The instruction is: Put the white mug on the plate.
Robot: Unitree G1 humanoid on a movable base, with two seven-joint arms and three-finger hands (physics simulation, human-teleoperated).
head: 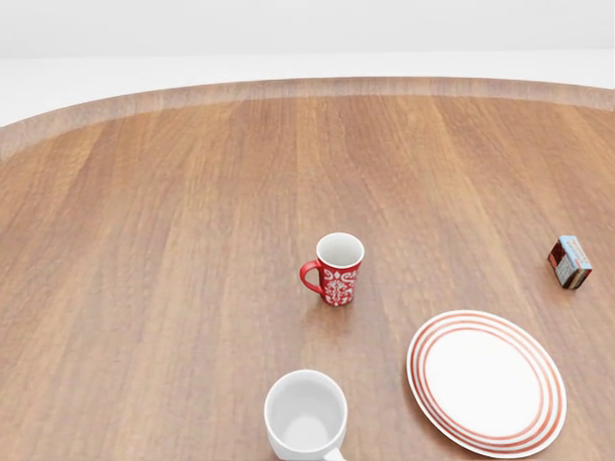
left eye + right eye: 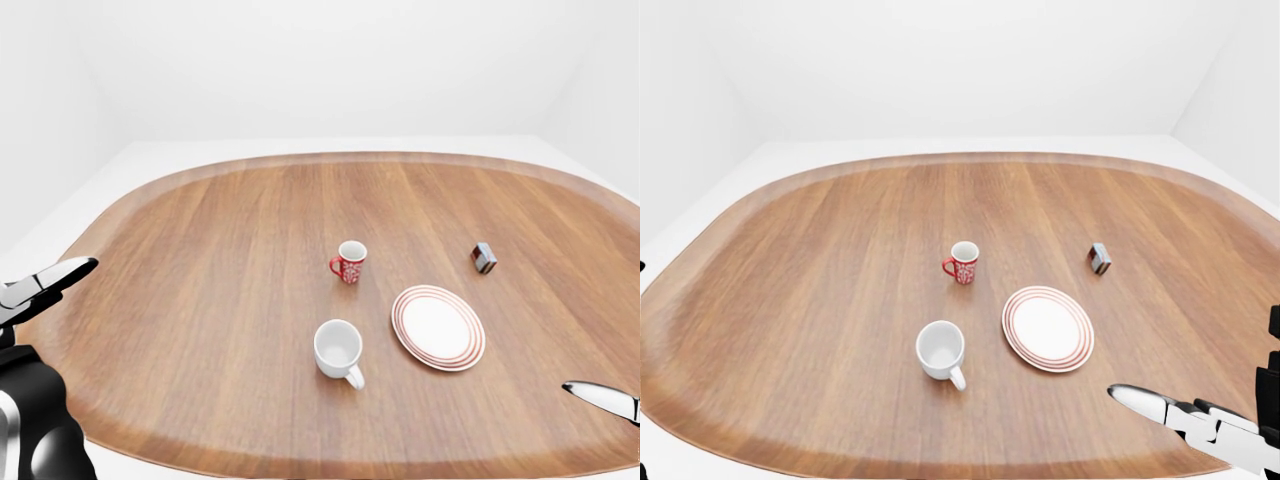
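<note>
The white mug (image 2: 338, 350) stands upright on the oval wooden table (image 2: 200, 300), just left of the red-ringed plate (image 2: 438, 327). A red patterned mug (image 2: 349, 262) sits farther off, a small box (image 2: 483, 258) far right. Left hand (image 2: 45, 283) and right hand (image 2: 1185, 418) hover at the near edges, grasping nothing; whether their fingers are spread, I cannot tell.

Red mug (image 1: 336, 269) — near white mug (image 2: 338, 349)

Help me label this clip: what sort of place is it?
Probably a bare simulated dining room: an oval wooden table holding a white mug, a red patterned mug and a red-rimmed plate, between plain white walls.
</note>
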